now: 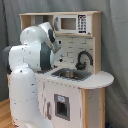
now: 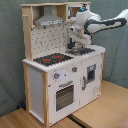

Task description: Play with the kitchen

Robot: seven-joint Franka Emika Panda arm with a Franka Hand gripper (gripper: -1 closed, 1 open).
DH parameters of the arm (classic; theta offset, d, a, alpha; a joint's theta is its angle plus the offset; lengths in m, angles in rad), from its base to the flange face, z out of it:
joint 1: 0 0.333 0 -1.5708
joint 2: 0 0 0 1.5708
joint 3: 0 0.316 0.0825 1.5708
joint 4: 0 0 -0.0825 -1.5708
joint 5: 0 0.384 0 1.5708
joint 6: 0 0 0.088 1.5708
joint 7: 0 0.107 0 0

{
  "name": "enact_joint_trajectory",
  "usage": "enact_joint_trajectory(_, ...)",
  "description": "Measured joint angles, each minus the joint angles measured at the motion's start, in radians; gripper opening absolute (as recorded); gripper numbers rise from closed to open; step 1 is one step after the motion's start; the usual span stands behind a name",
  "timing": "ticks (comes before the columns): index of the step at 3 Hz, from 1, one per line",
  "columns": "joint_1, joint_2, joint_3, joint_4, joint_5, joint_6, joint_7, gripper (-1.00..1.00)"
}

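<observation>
The kitchen (image 2: pixel 60 65) stands on a wooden floor (image 2: pixel 100 110) in front of a grey curtain (image 1: pixel 112 55), and the arm (image 2: pixel 107 22) reaches in over its right-hand half as the second exterior view shows it. The gripper (image 2: pixel 75 34) hangs under the upper shelf, in front of the tiled back wall — whether its fingers are apart or together I cannot tell from where either camera stands.

Directly below the fingers is the grey sink (image 1: pixel 70 74), with the black faucet (image 1: pixel 84 59) rising just beside it. Above them sits the small microwave (image 1: pixel 69 23). Off to the side of the fingers, toward the second exterior view's left, lie the red-ringed hob (image 2: pixel 50 59) and the hood (image 2: pixel 49 21) over it. Lower down, well beneath the fingers, are the oven door (image 2: pixel 63 96) and the cupboard door (image 2: pixel 90 75).

My guess is the step in hand is lifting away from the sink and tap. To do it well, the arm should go on rising, clear of the sink — the space is tight between shelf, back wall and faucet, and the wrist is bulky. I would keep the fingers clear of the faucet's curve. The toy looks light, so a hard push could shift the whole unit.
</observation>
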Motion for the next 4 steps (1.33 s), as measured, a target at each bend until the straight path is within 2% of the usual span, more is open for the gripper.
enact_joint_trajectory(1,0.000,0.001,0.043,0.077,-0.012,-0.070,0.000,1.00)
enact_joint_trajectory(2,0.003,0.001,0.109,0.136,-0.051,-0.130,0.015,1.00)
enact_joint_trajectory(3,0.004,0.001,0.182,0.158,-0.122,-0.166,0.039,1.00)
enact_joint_trajectory(4,0.034,-0.003,0.231,0.171,-0.210,-0.191,0.058,1.00)
